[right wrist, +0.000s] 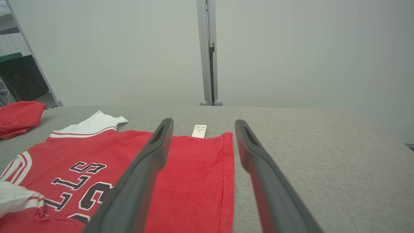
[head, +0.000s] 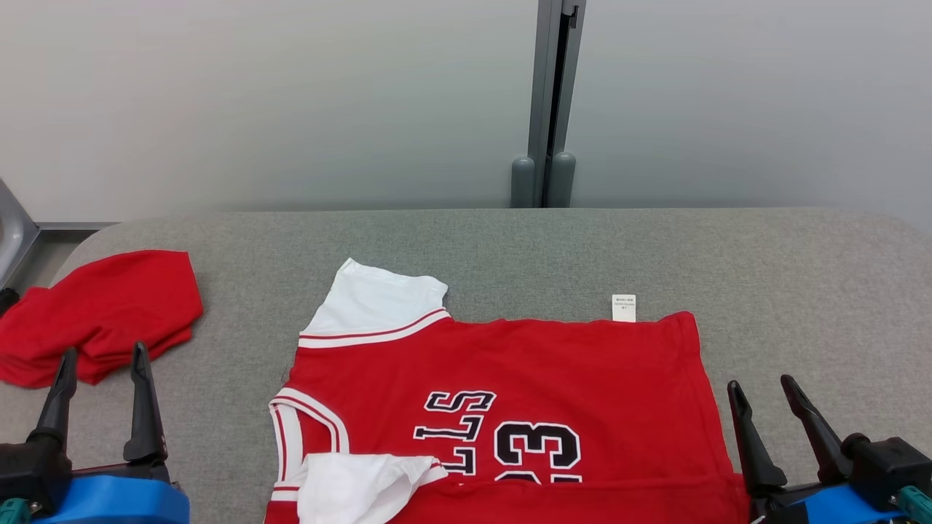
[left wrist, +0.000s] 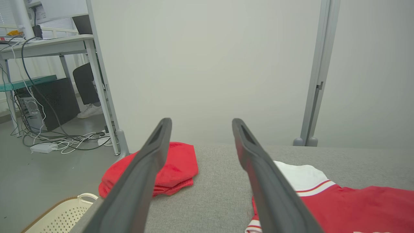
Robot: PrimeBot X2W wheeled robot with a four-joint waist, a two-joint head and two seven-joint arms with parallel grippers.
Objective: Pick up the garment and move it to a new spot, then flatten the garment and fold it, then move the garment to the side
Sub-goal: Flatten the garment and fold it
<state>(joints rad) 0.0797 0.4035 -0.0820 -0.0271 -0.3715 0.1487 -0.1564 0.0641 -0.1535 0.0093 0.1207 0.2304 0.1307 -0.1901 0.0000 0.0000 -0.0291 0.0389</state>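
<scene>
The garment [head: 502,407] is a red jersey with white sleeves and black lettering. It lies spread across the grey table [head: 510,247], reaching the near edge, with a white label at its far hem. My left gripper [head: 102,360] hovers open at the lower left, apart from the jersey. At the lower right my right gripper [head: 764,389] is open too, just beside the jersey's right edge. The left wrist view shows the jersey's sleeve [left wrist: 300,178] to the right of the open fingers [left wrist: 155,152]. In the right wrist view the jersey [right wrist: 181,174] lies under and left of the fingers [right wrist: 158,145].
A folded red cloth pile [head: 95,313] rests on the table's left end. A cream perforated basket [left wrist: 61,215] stands on the floor below that end. Behind the table runs a pale wall with a grey post [head: 550,109]. A desk with cables [left wrist: 48,97] is off to the left.
</scene>
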